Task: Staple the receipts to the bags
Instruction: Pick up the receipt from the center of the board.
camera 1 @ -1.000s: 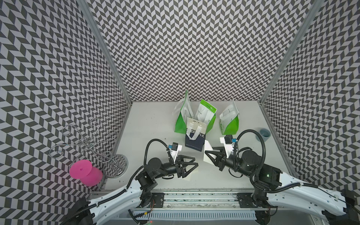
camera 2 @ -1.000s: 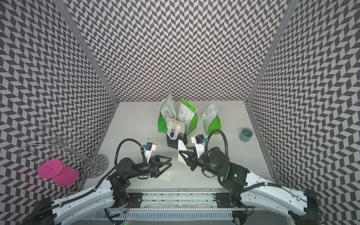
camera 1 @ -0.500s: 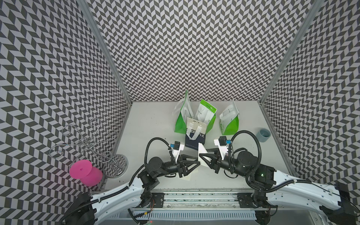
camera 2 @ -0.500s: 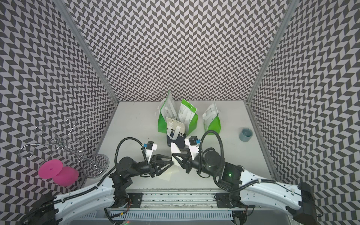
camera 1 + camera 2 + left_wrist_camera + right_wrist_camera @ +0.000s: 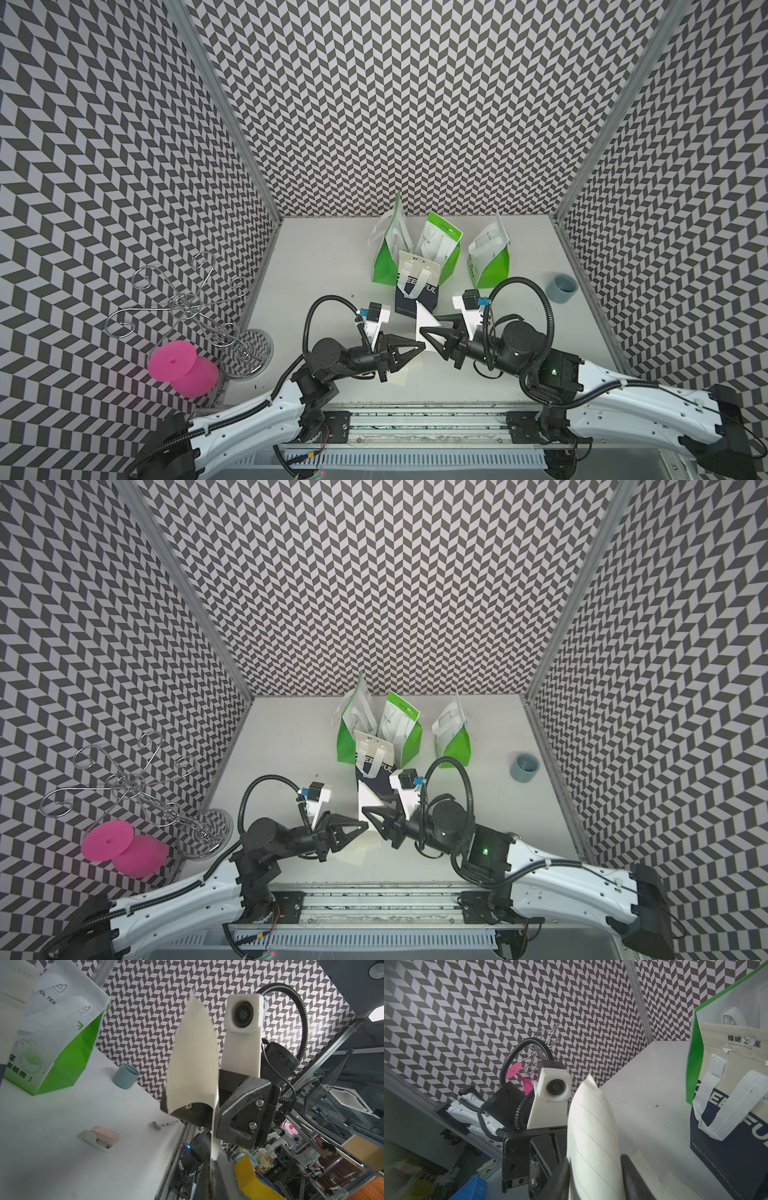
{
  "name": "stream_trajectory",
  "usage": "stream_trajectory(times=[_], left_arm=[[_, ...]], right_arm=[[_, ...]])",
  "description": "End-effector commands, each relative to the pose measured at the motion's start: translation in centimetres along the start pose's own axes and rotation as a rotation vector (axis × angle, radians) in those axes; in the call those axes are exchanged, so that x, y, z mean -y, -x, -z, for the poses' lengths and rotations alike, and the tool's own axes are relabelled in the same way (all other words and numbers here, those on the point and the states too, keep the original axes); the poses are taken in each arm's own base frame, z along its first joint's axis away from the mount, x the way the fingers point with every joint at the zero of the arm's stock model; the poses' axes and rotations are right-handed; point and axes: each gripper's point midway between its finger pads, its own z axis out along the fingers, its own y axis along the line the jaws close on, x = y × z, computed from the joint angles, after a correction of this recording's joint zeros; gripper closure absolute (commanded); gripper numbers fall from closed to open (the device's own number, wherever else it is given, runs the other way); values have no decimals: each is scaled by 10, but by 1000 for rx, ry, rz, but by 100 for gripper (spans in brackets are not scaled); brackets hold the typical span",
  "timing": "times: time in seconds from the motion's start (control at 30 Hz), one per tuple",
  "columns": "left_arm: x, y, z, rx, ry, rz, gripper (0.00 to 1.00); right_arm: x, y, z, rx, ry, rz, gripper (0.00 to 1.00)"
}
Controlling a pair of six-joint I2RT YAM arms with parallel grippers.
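Mid-bench, well above the bench (image 5: 316, 266). Both my arms meet on one receipt (image 5: 424, 322), which stands on edge in the air between them, clear of the surface.

- Left end effector (image 5: 417, 348): clamped shut on the slip's lower edge. In the left wrist view the paper (image 5: 193, 1059) runs straight down into my closed fingers.
- Right end effector (image 5: 430, 340): the jaws stand apart on either side of the slip, which bows between them in the right wrist view (image 5: 591, 1130). I cannot tell whether they bear on it or have let go.
- My reading: a hand-over, left taking, which would free my right arm for the stapler (image 5: 101, 1139). It lies on the bench untouched, near my right arm.
- The navy bag (image 5: 417, 286) stands just beyond the slip, handles up and face toward me. It is the nearest bag and the likely target.
- The green bags (image 5: 490, 266) stand upright behind it, toward the back wall.
- More receipts (image 5: 652, 1169) lie flat on the bench below my end effectors.

Writing:
- Navy bag: large white letters, "…EFUL" readable, the start covered by a handle. On the cream top band are blue characters beginning 福运; the rest is unclear.
- Green bag: "…OL TEA" in the left wrist view (image 5: 62, 1043). The round emblem and characters below are too small to read.
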Motion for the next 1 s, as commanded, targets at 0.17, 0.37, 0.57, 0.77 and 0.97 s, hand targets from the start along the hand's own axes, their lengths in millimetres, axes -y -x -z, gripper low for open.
stream_trajectory(times=[0.17,0.37,0.57,0.77,0.97], left_arm=[[16,18,10,69,-14,-75,100],[22,23,8,60,-11,-127,100],[27,25,9,58,-27,-143,100],[25,17,11,32,-28,-129,100],[21,9,15,12,-14,-109,100]], right_arm=[[-15,28,30,88,72,-90,11],[-37,23,37,14,233,-187,9],[-45,26,35,-22,272,-220,22],[-45,48,31,15,294,-194,44],[-41,70,28,55,305,-162,55]])
